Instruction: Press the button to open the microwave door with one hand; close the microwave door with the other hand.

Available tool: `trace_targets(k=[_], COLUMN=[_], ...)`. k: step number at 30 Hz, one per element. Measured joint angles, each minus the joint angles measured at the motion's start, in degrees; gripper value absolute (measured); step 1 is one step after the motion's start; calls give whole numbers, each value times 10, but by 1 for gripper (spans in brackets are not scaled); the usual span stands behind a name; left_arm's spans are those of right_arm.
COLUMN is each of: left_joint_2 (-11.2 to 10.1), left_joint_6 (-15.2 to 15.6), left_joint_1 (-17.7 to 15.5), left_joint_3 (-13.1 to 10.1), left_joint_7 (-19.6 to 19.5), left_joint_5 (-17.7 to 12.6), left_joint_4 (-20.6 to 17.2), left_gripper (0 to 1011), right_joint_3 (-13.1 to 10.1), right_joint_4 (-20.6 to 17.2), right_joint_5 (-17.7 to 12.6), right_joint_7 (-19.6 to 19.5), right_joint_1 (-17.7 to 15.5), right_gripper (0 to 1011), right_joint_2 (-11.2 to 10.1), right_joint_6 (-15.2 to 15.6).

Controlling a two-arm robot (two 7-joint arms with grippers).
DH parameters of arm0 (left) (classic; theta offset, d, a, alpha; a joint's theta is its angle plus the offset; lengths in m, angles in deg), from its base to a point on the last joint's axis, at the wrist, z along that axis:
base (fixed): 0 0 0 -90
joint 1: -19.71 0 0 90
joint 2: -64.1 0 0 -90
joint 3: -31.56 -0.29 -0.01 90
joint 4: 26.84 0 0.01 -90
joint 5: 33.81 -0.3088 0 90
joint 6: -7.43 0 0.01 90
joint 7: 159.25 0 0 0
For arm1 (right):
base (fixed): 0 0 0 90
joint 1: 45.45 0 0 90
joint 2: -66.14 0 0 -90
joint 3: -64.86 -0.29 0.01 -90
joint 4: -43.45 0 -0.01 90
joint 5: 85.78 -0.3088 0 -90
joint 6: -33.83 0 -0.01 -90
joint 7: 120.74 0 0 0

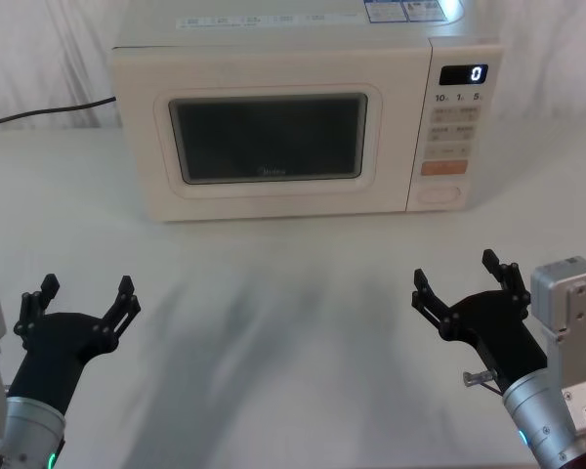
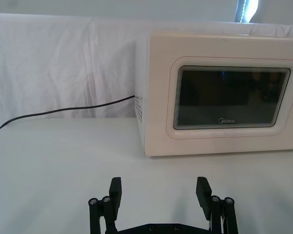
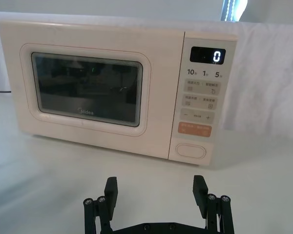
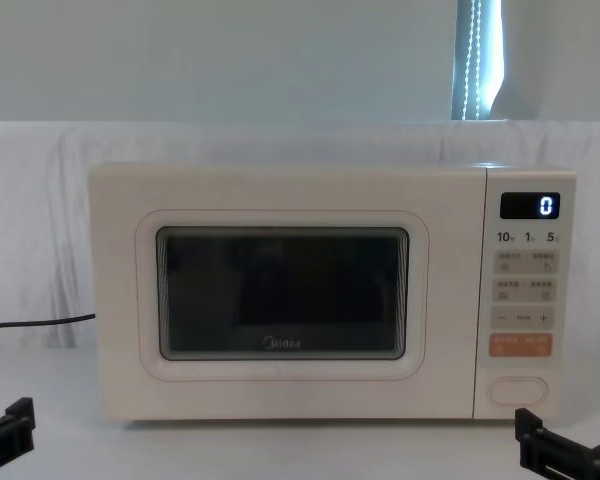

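Left gripper [image 1: 86, 293]: positioned low at the near left of the white worktop [image 1: 293, 322], well apart from the microwave [image 1: 303, 117]; jaws spread wide and holding nothing; in the left wrist view the two black fingers [image 2: 115, 191] stand parted above the bare surface, pointing toward the left half of the appliance.

Power cord [image 2: 63, 109]: a thin black cable runs above the worktop to the left of the microwave and meets its side wall near the vent holes.

Microwave: a cream box standing at the far centre of the worktop, in front of a white draped backdrop [image 4: 40, 230]; the microwave door [image 1: 273, 137] occupies the left and middle of the front; it sits flush with the body, closed; its dark window carries the word "Midea" along the lower edge.

Control panel [image 3: 201, 97]: located to the right of the door; the black display [image 3: 207, 55] at the top reads "0"; small beige keys sit below it; an orange key [image 3: 195, 130] follows; the button [image 3: 191, 150], a wide plain cream key, sits lowest on the panel, with nothing touching it.

Right gripper [image 1: 459, 286]: positioned low at the near right of the worktop, in front of the control panel yet well apart from it; jaws spread wide and empty.
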Motion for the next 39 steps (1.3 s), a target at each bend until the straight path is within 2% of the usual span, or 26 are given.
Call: trace_targets(k=[39], left_joint_2=[0], left_joint_6=[0], left_joint_1=[0], left_joint_3=[0], left_joint_7=[0], left_joint_5=[0], left_joint_4=[0], left_gripper=[1001], right_joint_3=[0], right_joint_4=[0], right_joint_5=[0], right_joint_7=[0], right_joint_1=[0], right_gripper=[1000], right_joint_2=[0], right_joint_6=[0])
